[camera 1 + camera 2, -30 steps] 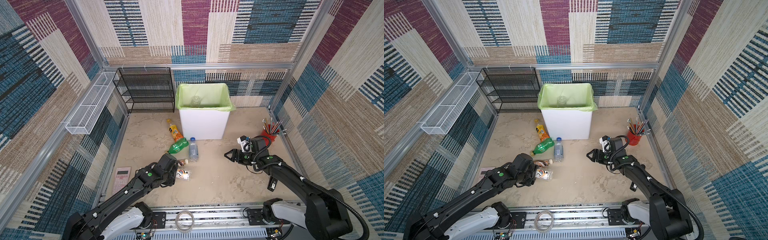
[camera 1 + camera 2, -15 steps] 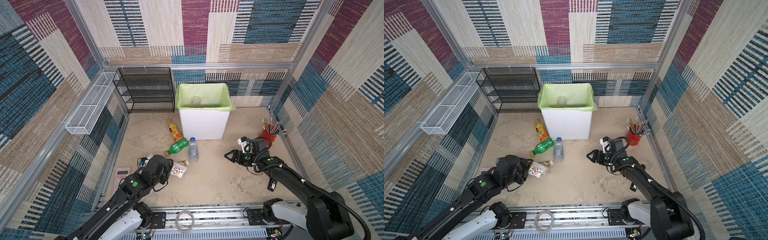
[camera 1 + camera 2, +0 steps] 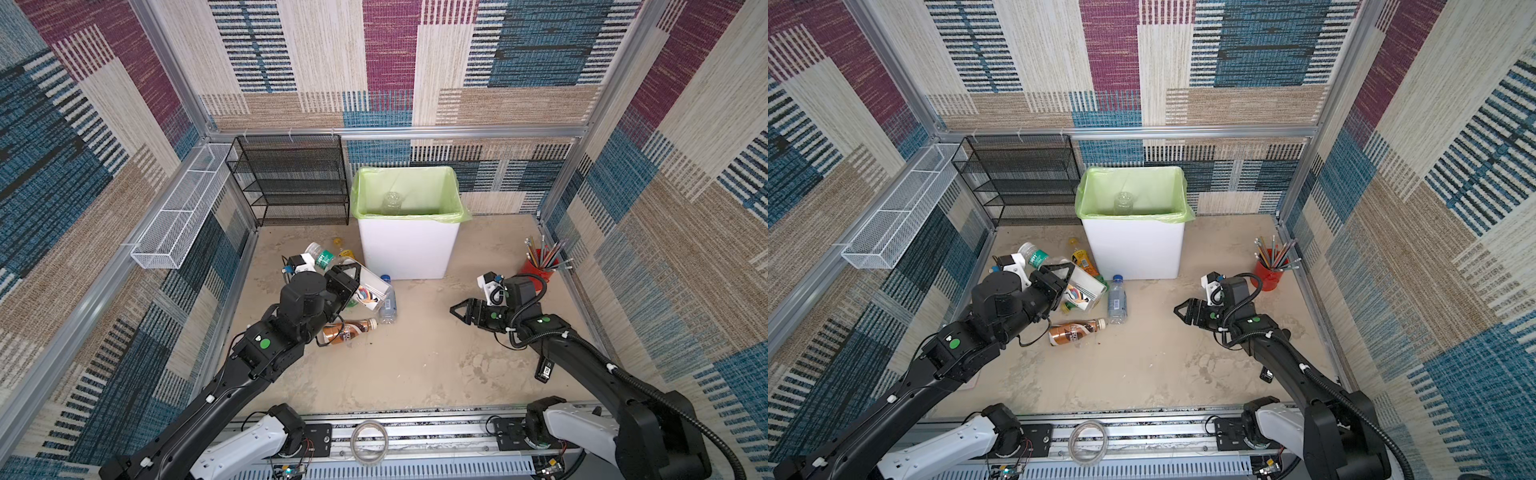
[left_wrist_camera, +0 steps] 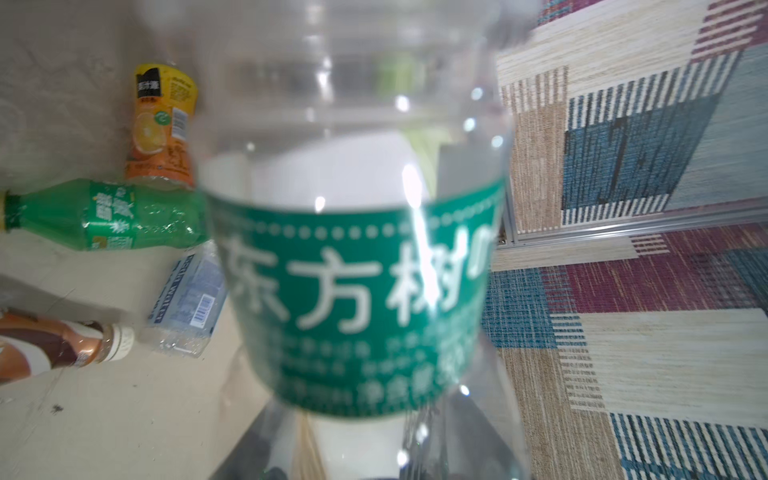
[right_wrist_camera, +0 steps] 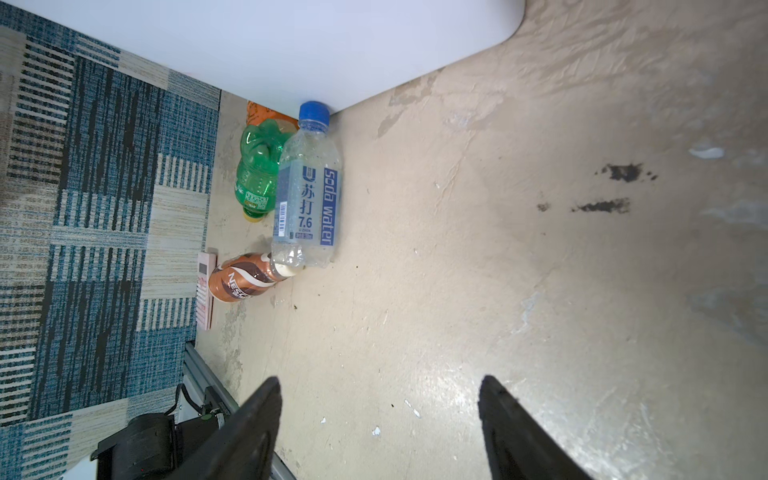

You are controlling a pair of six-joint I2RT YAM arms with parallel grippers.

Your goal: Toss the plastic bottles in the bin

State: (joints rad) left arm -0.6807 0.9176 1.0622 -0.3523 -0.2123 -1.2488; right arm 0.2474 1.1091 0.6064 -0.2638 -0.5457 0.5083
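Note:
My left gripper (image 3: 348, 276) (image 3: 1059, 274) is shut on a clear bottle with a green label (image 3: 322, 258) (image 3: 1037, 257) (image 4: 357, 291), held crosswise above the floor left of the bin (image 3: 409, 249) (image 3: 1133, 249). On the floor beneath lie a brown bottle (image 3: 347, 330) (image 5: 245, 278), a blue-capped soda water bottle (image 3: 387, 305) (image 5: 307, 199), a green bottle (image 4: 108, 216) (image 5: 257, 170) and an orange juice bottle (image 3: 1084, 259) (image 4: 162, 129). One clear bottle (image 3: 391, 201) stands inside the bin. My right gripper (image 3: 461, 311) (image 5: 380, 380) hangs open and empty, low over bare floor to the right.
A red cup of pencils (image 3: 540, 266) stands by the right wall. The black mesh rack (image 3: 291, 183) and white wire basket (image 3: 178, 220) are at the back left. A pink calculator (image 5: 205, 286) lies by the left wall, a small black object (image 3: 544, 370) beside my right arm.
My left gripper has risen off the floor with the bottle, turned its wrist and swung back toward the bin. The brown bottle stays on the floor. The right arm has not moved.

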